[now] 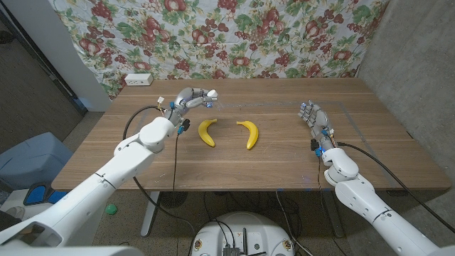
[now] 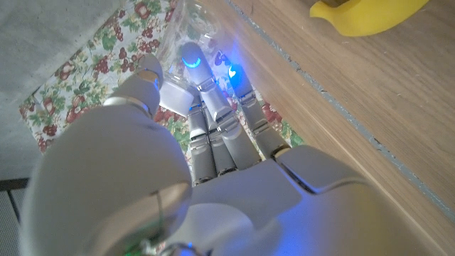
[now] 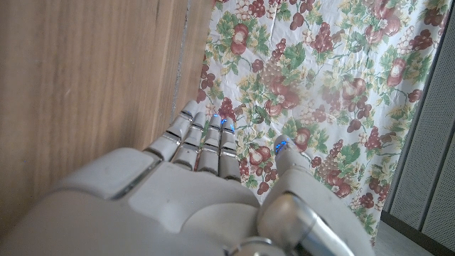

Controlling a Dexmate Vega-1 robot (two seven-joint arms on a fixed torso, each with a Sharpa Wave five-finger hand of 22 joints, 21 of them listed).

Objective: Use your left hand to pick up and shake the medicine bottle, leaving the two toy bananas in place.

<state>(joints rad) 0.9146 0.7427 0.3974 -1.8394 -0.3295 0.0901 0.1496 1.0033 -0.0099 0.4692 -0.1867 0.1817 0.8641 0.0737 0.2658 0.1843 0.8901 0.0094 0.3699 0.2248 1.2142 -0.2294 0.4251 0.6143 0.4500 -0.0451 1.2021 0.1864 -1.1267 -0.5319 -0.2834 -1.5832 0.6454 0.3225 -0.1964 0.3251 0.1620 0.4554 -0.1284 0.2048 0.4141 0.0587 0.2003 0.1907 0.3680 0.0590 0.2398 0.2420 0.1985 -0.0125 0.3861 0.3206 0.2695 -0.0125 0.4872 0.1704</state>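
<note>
Head view has the wooden worktop running wide under a fruit-print cloth hung behind it. The left hand is raised at about eleven o'clock from the worktop's middle, its fingers curled round the medicine bottle, a small clear thing with a pale cap that pokes out past the fingertips. In the left wrist view the bottle reads as see-through plastic between thumb and fingers; I cannot tell whether anything is inside it. The right hand waits at about three o'clock, fingers straight and close together, holding nothing.

The two toy bananas lie near the centre, left banana and right banana, apart from each other and from both hands.

To my eye the risk is the grip: the bottle looks slick and is held mostly toward the fingertips, so a hard shake could fling it loose. A wide swing toward five o'clock from the left hand could also clip the nearer banana and shift it, which the task forbids.
</note>
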